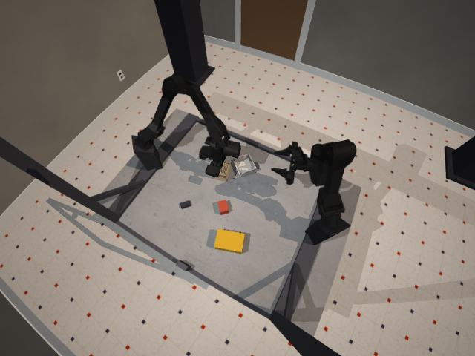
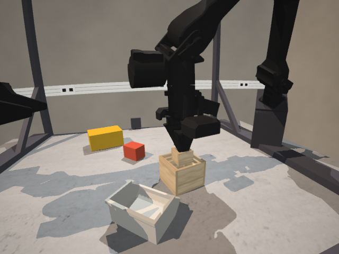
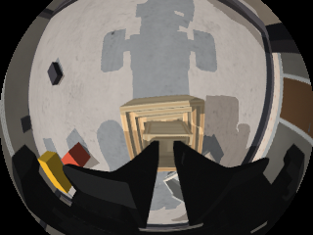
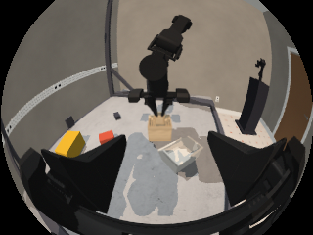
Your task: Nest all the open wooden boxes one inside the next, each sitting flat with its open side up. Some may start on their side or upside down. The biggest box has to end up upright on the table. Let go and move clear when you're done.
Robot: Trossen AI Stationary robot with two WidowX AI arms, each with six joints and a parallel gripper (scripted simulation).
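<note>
A wooden box (image 2: 183, 173) stands upright on the table with smaller wooden boxes nested inside it. My left gripper (image 2: 181, 147) is shut on the smallest wooden box (image 2: 182, 156), which sits partly inside the nest, its top above the rims. The nest also shows in the left wrist view (image 3: 163, 123), just beyond the fingers, and in the top view (image 1: 223, 170). My right gripper (image 1: 284, 162) is open and empty, held in the air to the side of the boxes.
A white open bin (image 2: 142, 208) stands tilted next to the wooden nest. A red cube (image 2: 133, 150), a yellow block (image 2: 105, 137) and a small dark block (image 2: 135, 123) lie farther off. The cell's frame posts stand around the table.
</note>
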